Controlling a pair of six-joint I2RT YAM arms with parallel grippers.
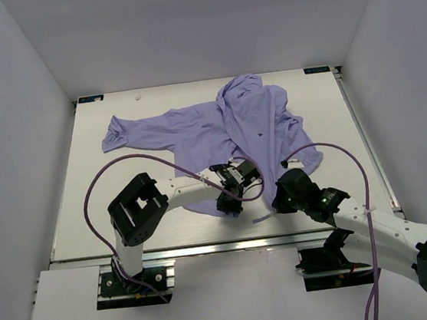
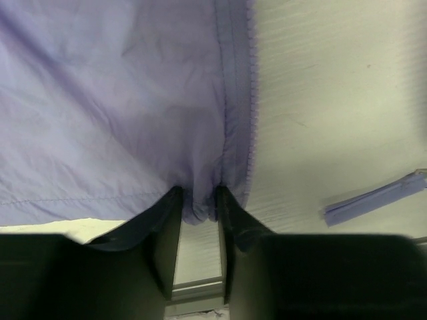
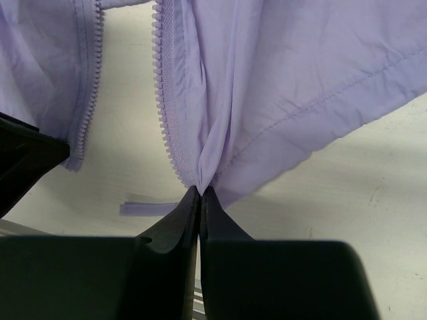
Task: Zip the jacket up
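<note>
The lavender jacket (image 1: 232,123) lies wrinkled on the white table, one sleeve stretched to the far left. Its front is open, with two zipper edges apart in the right wrist view (image 3: 90,80) (image 3: 167,100). My left gripper (image 1: 228,203) is closing on the jacket's bottom hem (image 2: 199,207) beside the left zipper edge (image 2: 250,100). My right gripper (image 1: 280,199) is shut on the bottom corner of the other front panel (image 3: 203,175), just by its zipper teeth. A loose lavender strip (image 2: 373,200) lies on the table between the grippers; it also shows in the right wrist view (image 3: 150,209).
The table's front metal rail (image 1: 223,245) runs just in front of both grippers. Purple cables (image 1: 94,197) loop over each arm. Bare white table (image 1: 117,194) lies to the left of the jacket's hem and to the right (image 1: 345,160).
</note>
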